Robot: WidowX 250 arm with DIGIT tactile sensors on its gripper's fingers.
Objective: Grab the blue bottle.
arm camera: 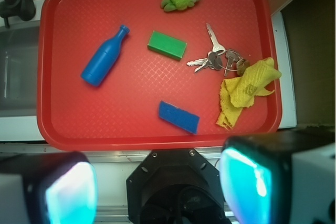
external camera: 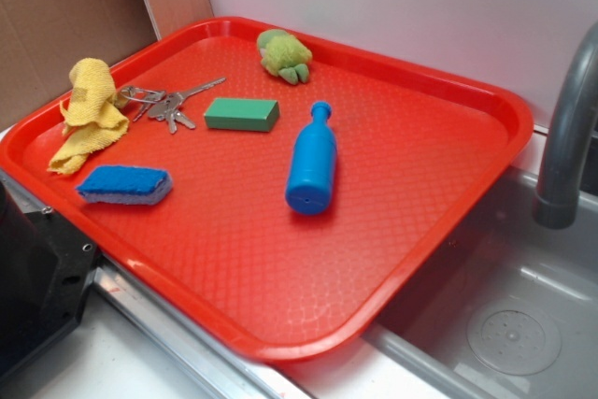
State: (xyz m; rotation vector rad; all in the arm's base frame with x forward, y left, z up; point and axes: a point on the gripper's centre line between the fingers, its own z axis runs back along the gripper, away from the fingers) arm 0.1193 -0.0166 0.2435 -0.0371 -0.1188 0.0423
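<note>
Bottle position: the blue bottle is lying on its side on the red tray, beside the green block. The hand is hovering well apart from it, fingers spread wide and gripping nothing.

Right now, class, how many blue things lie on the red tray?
2. The blue bottle lies on its side near the tray's middle, right of the green block. The blue sponge lies flat near the front edge, below the yellow cloth. Nothing seems hidden.

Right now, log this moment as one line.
phase: pre-grasp | jaws: open, high above tray | blue bottle: lying flat, untouched | nearest: green block, apart
</note>
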